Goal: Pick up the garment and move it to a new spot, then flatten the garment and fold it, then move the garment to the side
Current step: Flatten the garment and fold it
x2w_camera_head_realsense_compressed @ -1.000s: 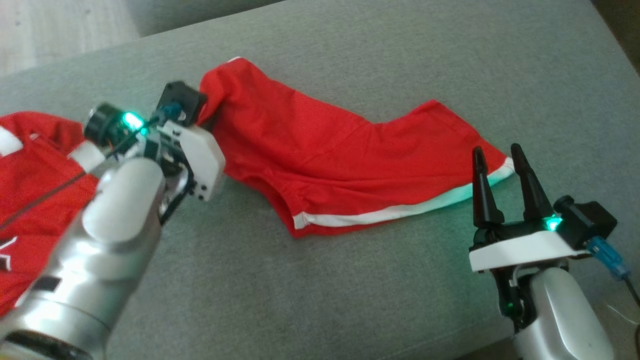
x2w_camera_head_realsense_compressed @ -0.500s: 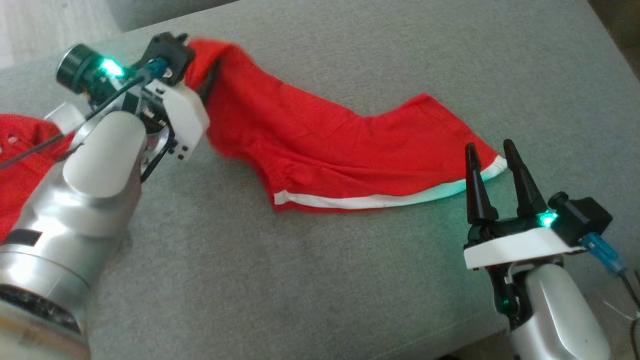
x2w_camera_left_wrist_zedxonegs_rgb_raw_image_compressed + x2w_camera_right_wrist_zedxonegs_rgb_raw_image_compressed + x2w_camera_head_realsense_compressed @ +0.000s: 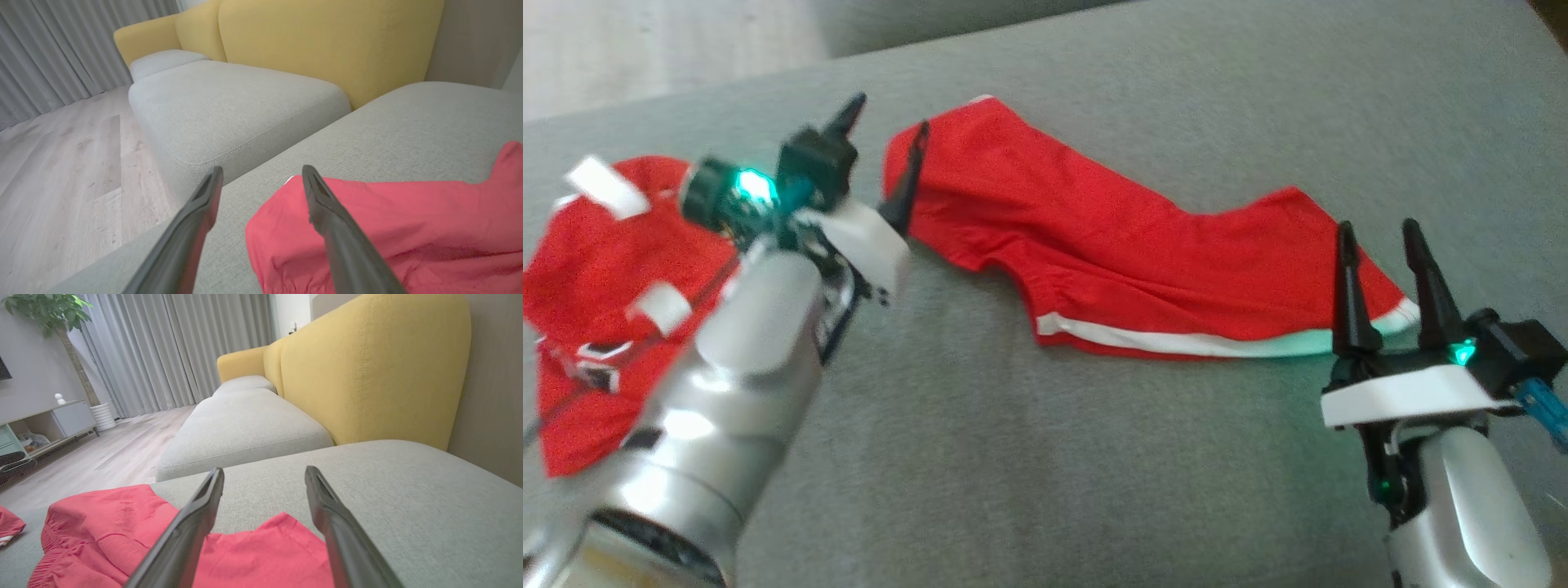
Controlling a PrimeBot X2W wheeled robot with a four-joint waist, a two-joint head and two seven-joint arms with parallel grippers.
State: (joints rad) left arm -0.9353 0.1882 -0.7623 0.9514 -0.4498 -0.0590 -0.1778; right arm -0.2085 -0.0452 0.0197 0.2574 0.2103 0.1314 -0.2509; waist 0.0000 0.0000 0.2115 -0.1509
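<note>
Item one, at your nine o'clock in the head view: a crumpled red garment with white patches (image 3: 596,245), partly behind the left arm.

Item two, at eleven o'clock: your left gripper (image 3: 890,114), jaws spread wide and holding nothing. One finger stands just over the waistband end of the red shorts (image 3: 1111,245).

Item three, centre: those shorts, with a white side stripe, lie stretched out on the grey sofa cushion (image 3: 980,457), running from twelve o'clock down to four.

Item four, at four o'clock: your right gripper (image 3: 1376,224), jaws spread and empty, fingertips over the shorts' leg end.
</note>
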